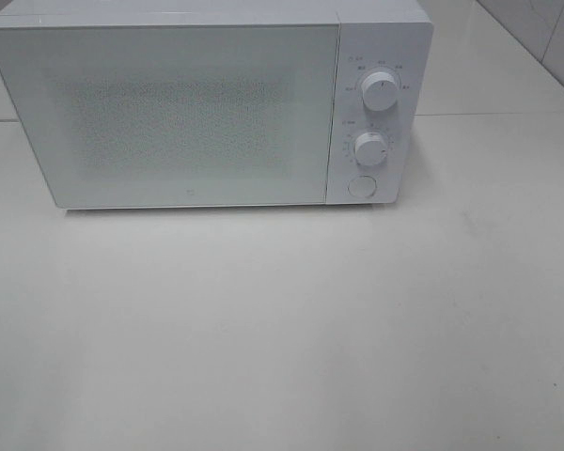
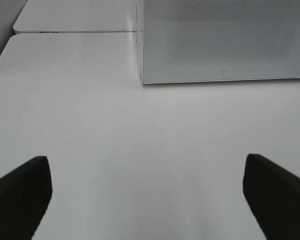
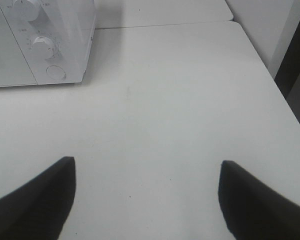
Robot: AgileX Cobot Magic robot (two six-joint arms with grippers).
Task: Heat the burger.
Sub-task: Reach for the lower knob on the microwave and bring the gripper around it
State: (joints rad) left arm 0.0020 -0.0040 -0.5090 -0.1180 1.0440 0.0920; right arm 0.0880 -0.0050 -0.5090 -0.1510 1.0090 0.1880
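The burger is out of view in every frame. A white microwave (image 1: 207, 103) stands at the back of the white table (image 1: 282, 329) with its door shut; two dials (image 1: 380, 92) and a round button (image 1: 361, 185) sit on its right panel. It also shows in the left wrist view (image 2: 225, 40) and the right wrist view (image 3: 40, 40). My left gripper (image 2: 147, 200) is open and empty above bare table, in front of the microwave's left corner. My right gripper (image 3: 145, 200) is open and empty above the table, to the right of the microwave. Neither gripper shows in the exterior high view.
The table's right edge (image 3: 285, 100) runs close to my right gripper, with a dark gap beyond it. A second table top (image 2: 75, 20) joins behind, to the left of the microwave. A tiled wall (image 1: 545, 38) stands at the back right.
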